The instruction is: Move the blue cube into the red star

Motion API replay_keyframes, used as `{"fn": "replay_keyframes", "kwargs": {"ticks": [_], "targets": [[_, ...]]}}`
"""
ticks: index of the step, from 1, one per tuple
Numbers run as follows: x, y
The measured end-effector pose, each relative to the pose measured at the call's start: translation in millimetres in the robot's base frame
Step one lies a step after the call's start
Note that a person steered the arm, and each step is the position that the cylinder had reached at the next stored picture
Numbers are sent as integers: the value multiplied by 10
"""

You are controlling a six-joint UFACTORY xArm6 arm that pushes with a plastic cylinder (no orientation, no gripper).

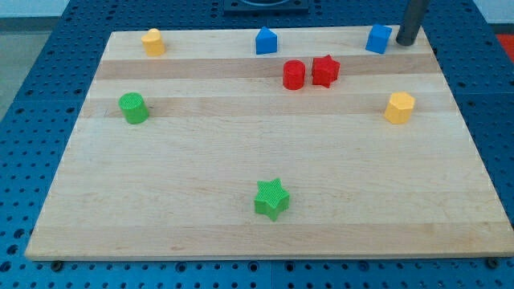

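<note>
The blue cube (378, 38) sits near the board's top right corner. My tip (405, 42) stands just to the cube's right, very close to it or touching. The red star (325, 71) lies lower and to the left of the cube, with a red cylinder (294, 75) close to its left side.
A blue house-shaped block (266, 41) sits at the top middle. A yellow heart-shaped block is at the top left. A green cylinder (133, 107) is at the left, a yellow hexagon (399, 107) at the right, a green star (271, 198) at the bottom middle. The wooden board (241, 152) lies on a blue pegboard.
</note>
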State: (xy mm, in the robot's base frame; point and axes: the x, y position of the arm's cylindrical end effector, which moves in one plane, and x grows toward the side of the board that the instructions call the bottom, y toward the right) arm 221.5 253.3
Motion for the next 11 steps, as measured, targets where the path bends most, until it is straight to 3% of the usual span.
{"fn": "replay_keyframes", "kwargs": {"ticks": [1,5,10,11], "targets": [[-154,-97],[500,-713],[508,-1193],[289,-1193]]}}
